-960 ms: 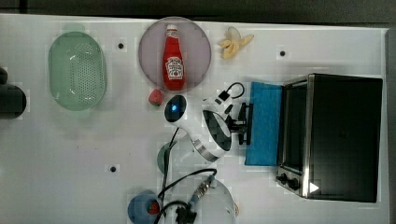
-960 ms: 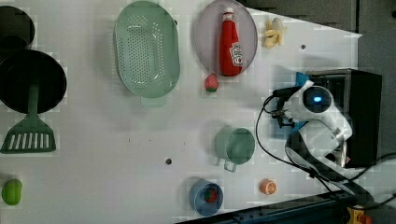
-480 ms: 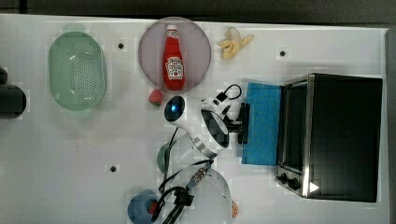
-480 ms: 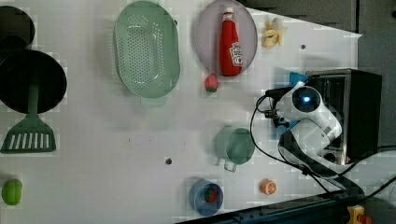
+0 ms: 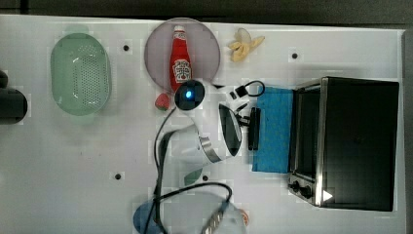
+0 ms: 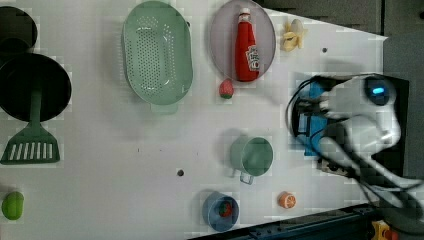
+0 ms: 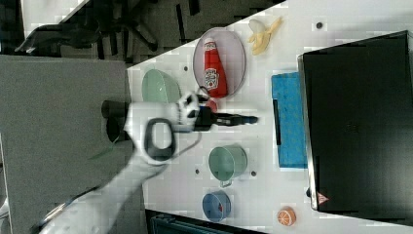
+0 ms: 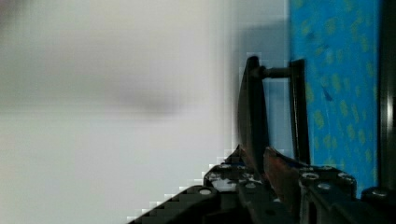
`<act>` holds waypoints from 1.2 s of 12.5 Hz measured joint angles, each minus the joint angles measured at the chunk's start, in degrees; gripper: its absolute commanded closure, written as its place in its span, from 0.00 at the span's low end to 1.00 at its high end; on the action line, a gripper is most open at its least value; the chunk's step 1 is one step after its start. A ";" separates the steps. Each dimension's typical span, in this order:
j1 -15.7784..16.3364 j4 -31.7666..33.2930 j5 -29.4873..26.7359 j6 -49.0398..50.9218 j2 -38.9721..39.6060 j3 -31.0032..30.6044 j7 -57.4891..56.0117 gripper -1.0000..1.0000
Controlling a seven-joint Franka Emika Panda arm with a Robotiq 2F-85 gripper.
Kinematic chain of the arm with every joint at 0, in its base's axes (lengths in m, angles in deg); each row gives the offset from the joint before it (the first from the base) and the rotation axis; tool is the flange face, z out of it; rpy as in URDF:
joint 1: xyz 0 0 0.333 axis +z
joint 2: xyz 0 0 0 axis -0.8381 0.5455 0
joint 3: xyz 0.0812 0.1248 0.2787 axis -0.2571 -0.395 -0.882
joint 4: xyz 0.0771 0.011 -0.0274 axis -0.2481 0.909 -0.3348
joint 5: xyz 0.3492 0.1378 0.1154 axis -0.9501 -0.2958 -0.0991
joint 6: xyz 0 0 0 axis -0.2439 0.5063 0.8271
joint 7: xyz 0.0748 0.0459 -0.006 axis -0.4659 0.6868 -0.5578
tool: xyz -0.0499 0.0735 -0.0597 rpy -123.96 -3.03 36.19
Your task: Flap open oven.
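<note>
A: Black box with a silver front, that's the oven [image 5: 360, 141], right side of the top view, mid to lower frame. Two dark knobs at its lower left corner.

B: Door?

A: Blue glass door [image 5: 275, 129] is down, folded out flat toward the top view's left. The dark bar handle [image 5: 253, 129] runs along its far left edge.

B: Gripper?

A: Gripper [image 7: 251, 118] is centre frame in the right view, pointing at the handle. In the top view it sits just beside the handle, on the handle's left. In the wrist view the handle bar runs straight out from the gripper's tip, with the blue door behind it.

B: Clamped on the bar or let go?

A: Cannot tell. Contact isn't clear in any view, so I'm not calling a hold or a release.

B: Rest of the table?

A: White table [image 5: 58, 170]. Red ketchup bottle [image 5: 181, 63] lies on a grey plate [image 5: 207, 46], top centre of the top view. Banana [image 5: 243, 44] is just right of the plate, and a strawberry [image 5: 162, 101] is below the plate's left edge. Green colander [image 5: 80, 73] is upper left. In the left view there's a green mug [image 6: 252, 156] at centre right, a blue bowl [image 6: 220, 210] and an orange [image 6: 286, 200] along the bottom, and a green spatula [image 6: 32, 135] at far left.
</note>
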 measured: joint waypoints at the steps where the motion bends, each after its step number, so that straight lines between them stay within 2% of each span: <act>1: 0.00 -1.45 -6.63 2.41 -3.66 -0.52 0.00 0.83; 4: 0.56 -6.71 -20.17 11.83 -15.26 -0.43 0.13 0.83; 5: 0.53 -9.62 -21.79 16.23 -18.81 -0.24 0.31 0.83; 8: -0.07 -20.87 -22.07 33.55 -26.81 0.89 1.96 0.83; 10: -0.12 -27.25 -21.93 41.59 -29.05 1.99 2.71 0.83; 12: -0.61 -29.43 -21.88 42.21 -29.07 2.14 7.43 0.83; 15: -0.63 -29.15 -21.89 42.97 -27.35 1.71 14.44 0.83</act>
